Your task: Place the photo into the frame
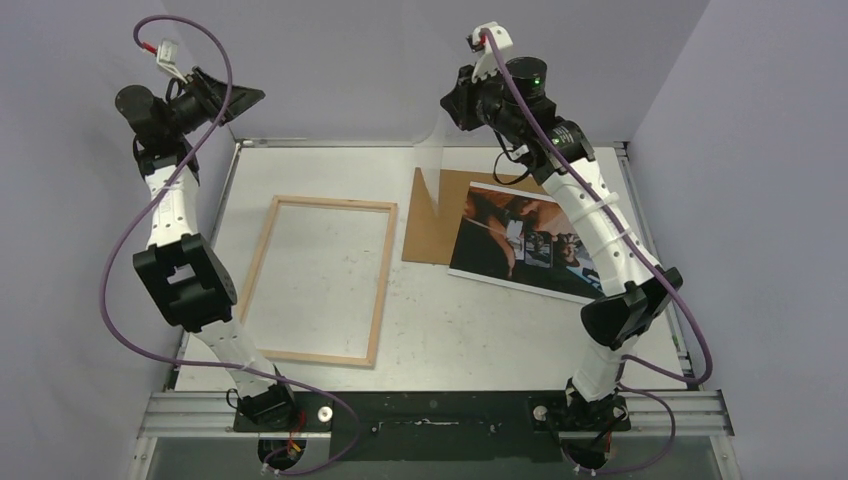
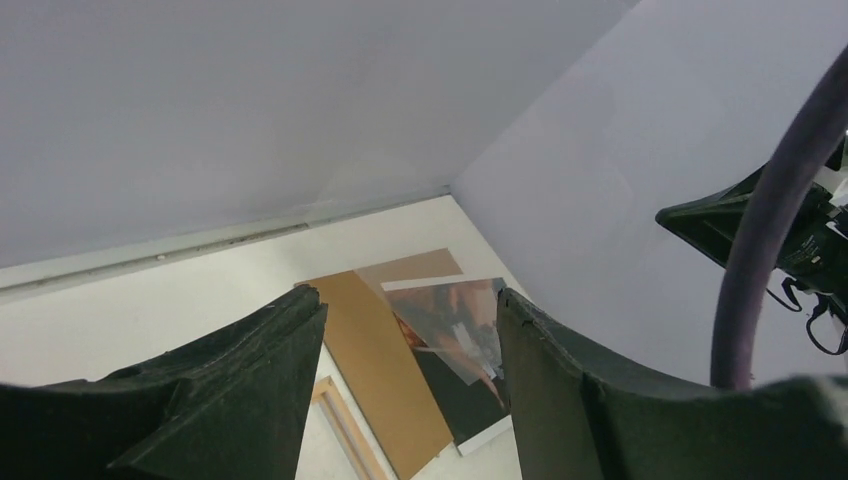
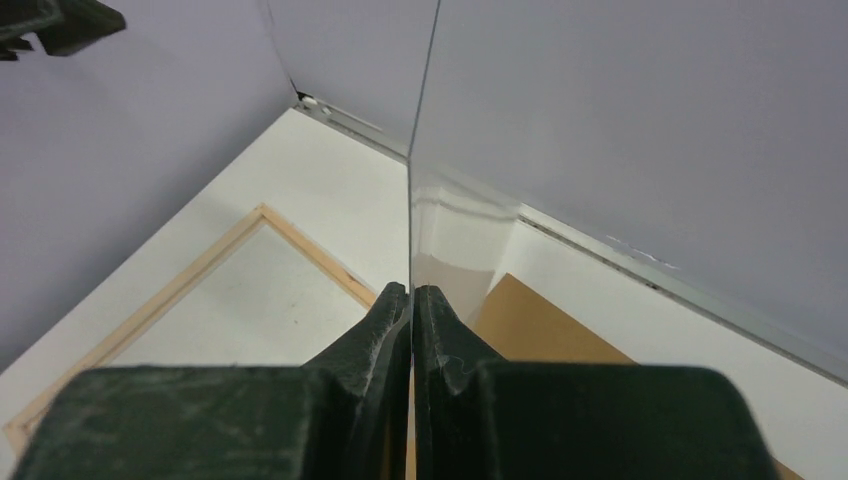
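The frame point(image 1: 385, 275) lies flat left of the table's middle, pale wood side up, nothing inside it. To its right the photo point(image 1: 520, 240) rests face up, partly over a brown backing board point(image 1: 430, 225). My right gripper point(image 1: 462, 105) is raised at the back and shut on a clear sheet point(image 3: 450, 230), which stands on edge between its pads point(image 3: 411, 290). My left gripper point(image 2: 408, 300) hangs high at the back left, open, nothing between its fingers. Past them the photo point(image 2: 465, 385), the board point(image 2: 385, 370) and a corner of the frame point(image 2: 345, 420) show.
Grey walls close in the table at the back and both sides. The right arm's forearm point(image 1: 600, 230) reaches over the photo's right part. A black plate point(image 1: 440, 410) runs along the near edge between the arm bases.
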Motion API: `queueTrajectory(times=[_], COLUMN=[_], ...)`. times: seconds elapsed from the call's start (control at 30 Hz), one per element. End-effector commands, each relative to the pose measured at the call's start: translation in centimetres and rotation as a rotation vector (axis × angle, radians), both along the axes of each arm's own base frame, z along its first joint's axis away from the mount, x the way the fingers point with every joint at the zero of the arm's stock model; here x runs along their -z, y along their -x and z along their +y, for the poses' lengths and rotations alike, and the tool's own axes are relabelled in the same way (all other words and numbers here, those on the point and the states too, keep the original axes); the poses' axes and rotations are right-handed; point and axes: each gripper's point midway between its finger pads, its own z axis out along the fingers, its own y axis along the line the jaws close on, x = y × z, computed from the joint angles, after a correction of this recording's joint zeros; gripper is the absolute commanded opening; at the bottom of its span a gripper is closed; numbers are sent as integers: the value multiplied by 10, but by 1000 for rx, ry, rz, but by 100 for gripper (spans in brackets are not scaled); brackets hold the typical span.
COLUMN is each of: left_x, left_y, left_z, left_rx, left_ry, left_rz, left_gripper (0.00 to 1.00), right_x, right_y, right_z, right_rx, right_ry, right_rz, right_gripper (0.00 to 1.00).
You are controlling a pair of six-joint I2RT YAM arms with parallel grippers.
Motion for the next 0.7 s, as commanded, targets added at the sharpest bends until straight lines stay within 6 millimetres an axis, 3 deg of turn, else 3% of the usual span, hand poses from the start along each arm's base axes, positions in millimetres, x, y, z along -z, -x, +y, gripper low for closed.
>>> queueTrajectory(times=[0.0,0.1,0.23,0.5,0.67], left_x=[-38,-19,-5,-15,-22], left_y=[11,-2,-8,0,17], left_z=[-13,-22,-48,-76,-90], left_rx=[37,-34,-25,9,-9], left_ry=[6,-90,-169,-215,-273], left_rz=[-115,-56,12,-30,-38], left_gripper=[61,61,62,67,76], right_x=[-63,-66,-69,-70,-70], right_y=[31,36,45,72,83], right_z=[-2,-1,-1,0,1], right_rx=[-68,-85,-120,-208,-224], right_ry=[-139,-148,-150,-149,-171], right_rz=[-93,-91,-87,-58,-7], right_gripper=[0,0,0,0,0])
